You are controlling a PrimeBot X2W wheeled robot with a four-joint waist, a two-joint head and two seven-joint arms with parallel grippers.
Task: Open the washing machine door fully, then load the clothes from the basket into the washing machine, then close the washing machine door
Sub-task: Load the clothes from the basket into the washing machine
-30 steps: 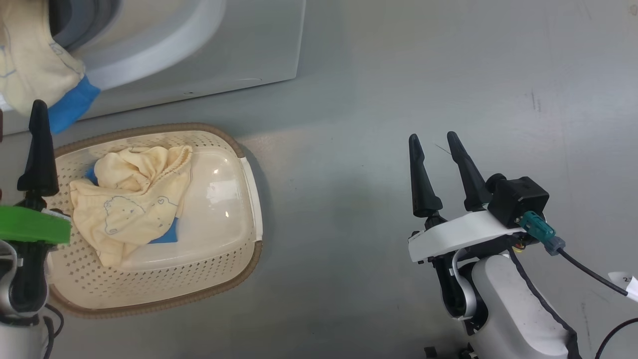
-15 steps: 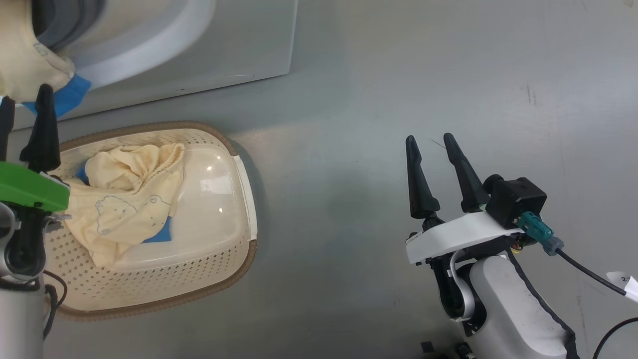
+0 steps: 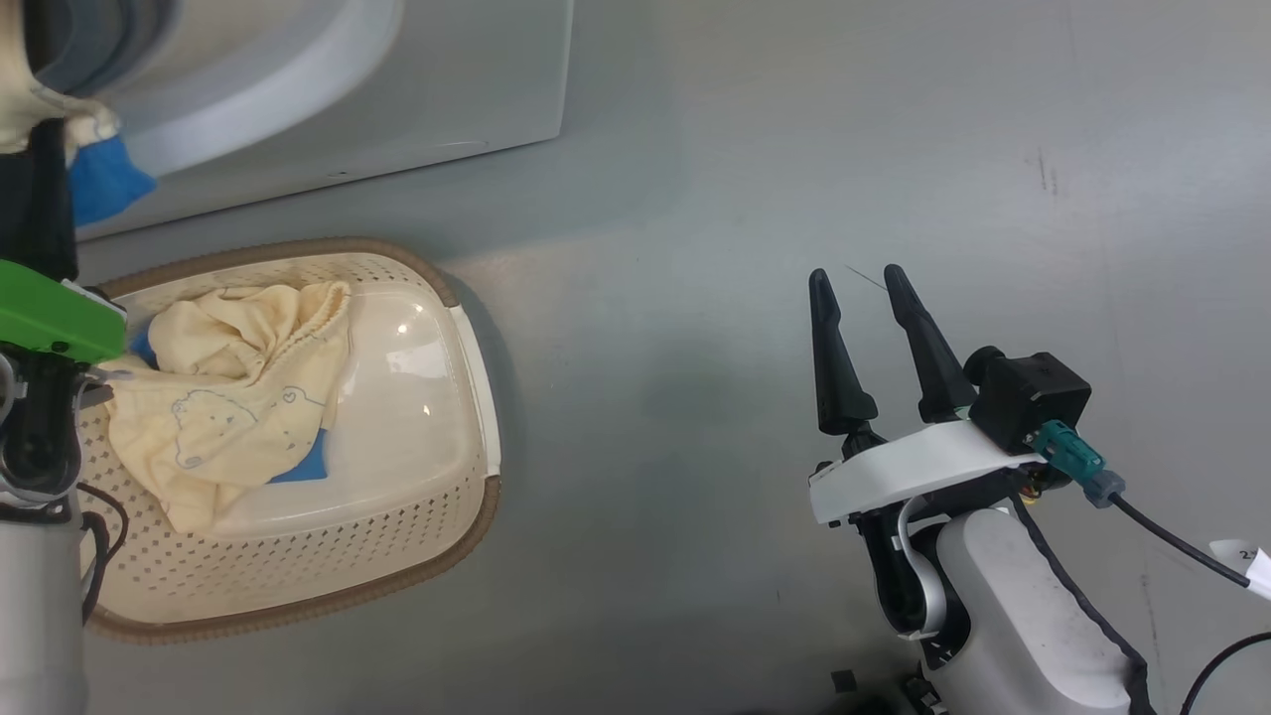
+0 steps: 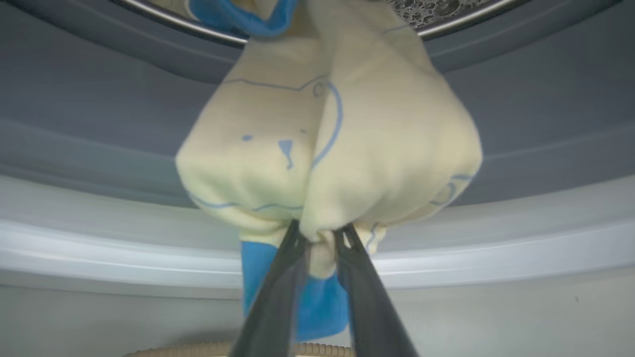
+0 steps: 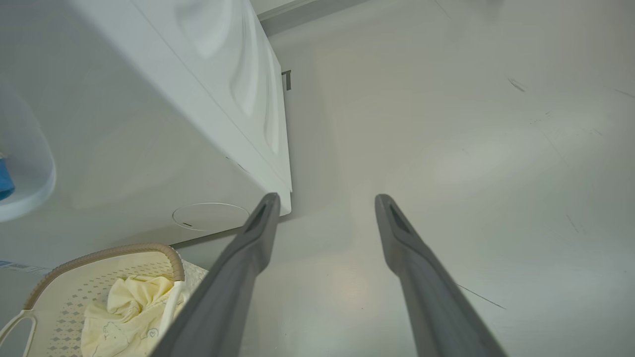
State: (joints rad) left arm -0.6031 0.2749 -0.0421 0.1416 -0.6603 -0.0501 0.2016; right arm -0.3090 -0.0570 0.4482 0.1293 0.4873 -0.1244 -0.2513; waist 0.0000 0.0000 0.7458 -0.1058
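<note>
In the left gripper [image 4: 320,230] a fold of the hanging garment [image 4: 327,148] is pinched; the drum [image 4: 436,7] lies straight ahead, past the seal [image 4: 99,99]. The right gripper [image 3: 856,276] is held open, well apart. More clothes [image 3: 228,407] lie in the basket [image 3: 377,556].

My head camera looks almost straight down from high up at the grey floor [image 3: 695,298]. The washing machine [image 3: 447,89] is at the far left, with the basket [image 3: 377,551] just in front of it. My left wrist camera sits right up against the machine's opening, facing in along the left gripper [image 4: 320,230], with a yellow garment [image 4: 347,148] close before the lens. My right wrist camera sits low on the right, well back, facing along the right gripper [image 5: 326,198] past the machine's corner. All three views share the machine and the basket.
</note>
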